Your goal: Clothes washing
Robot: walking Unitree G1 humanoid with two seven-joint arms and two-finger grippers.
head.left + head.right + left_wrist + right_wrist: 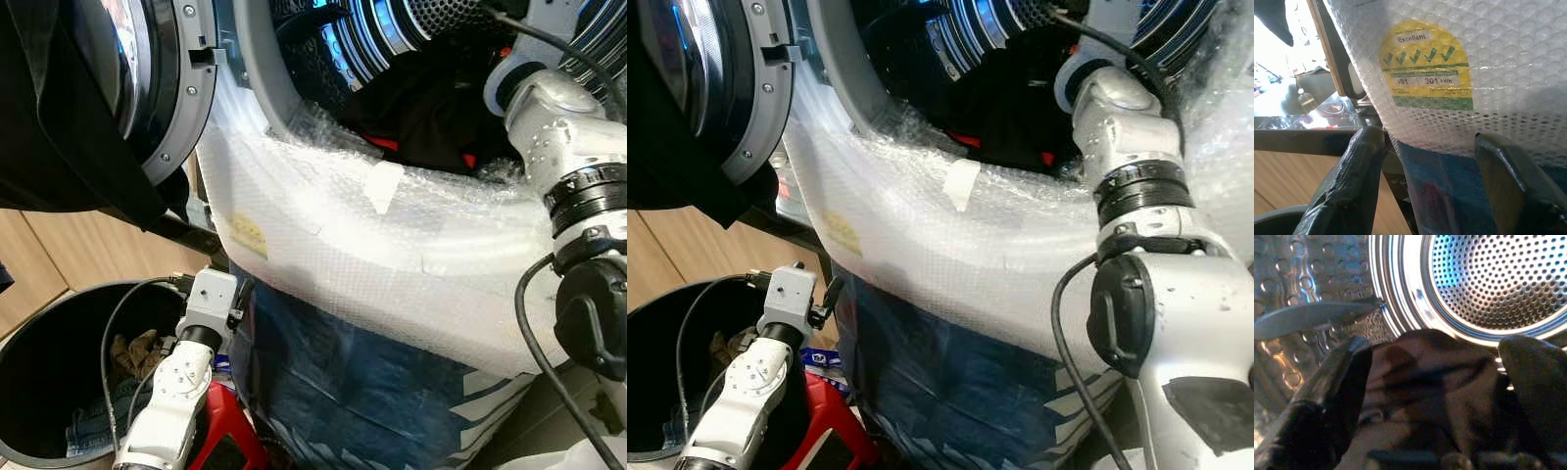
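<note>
While right gripper point(1435, 382) straddles dark garment point(1430, 377)

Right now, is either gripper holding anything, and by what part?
Nothing is held. The right gripper is open inside the drum, its fingers apart over the dark garment. The left gripper is open near the washer's front.

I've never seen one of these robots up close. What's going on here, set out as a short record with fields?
Machine: washing machine, front wrapped in bubble wrap, door swung open
Drum contents: dark clothes with a bit of red
Right gripper: reached inside the drum, jaws open around a dark garment
Left gripper: low, outside the machine, jaws open, facing the yellow energy label
Beside the machine: black bin holding more clothes
</note>
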